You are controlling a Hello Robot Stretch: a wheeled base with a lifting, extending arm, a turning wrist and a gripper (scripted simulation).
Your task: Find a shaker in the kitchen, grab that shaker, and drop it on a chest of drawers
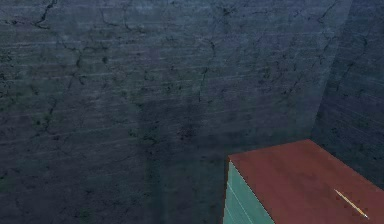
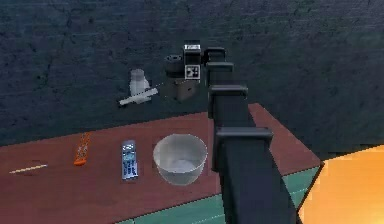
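The white shaker (image 2: 138, 80) hangs from the jaws at the far end of the arm (image 2: 240, 140), clear of the red-topped chest of drawers (image 2: 60, 190). It is seemingly held high to clear the bowl (image 2: 180, 158) before release. Whether the jaws are apart or clamped cannot be told.

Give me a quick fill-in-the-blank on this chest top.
The gripper holds a small ____ shaker clear of the reddish top.
The largest thing on that top is a pale ____.
The flat grey thing lies ____ the orange thing and the bowl.
Missing: white; bowl; between.
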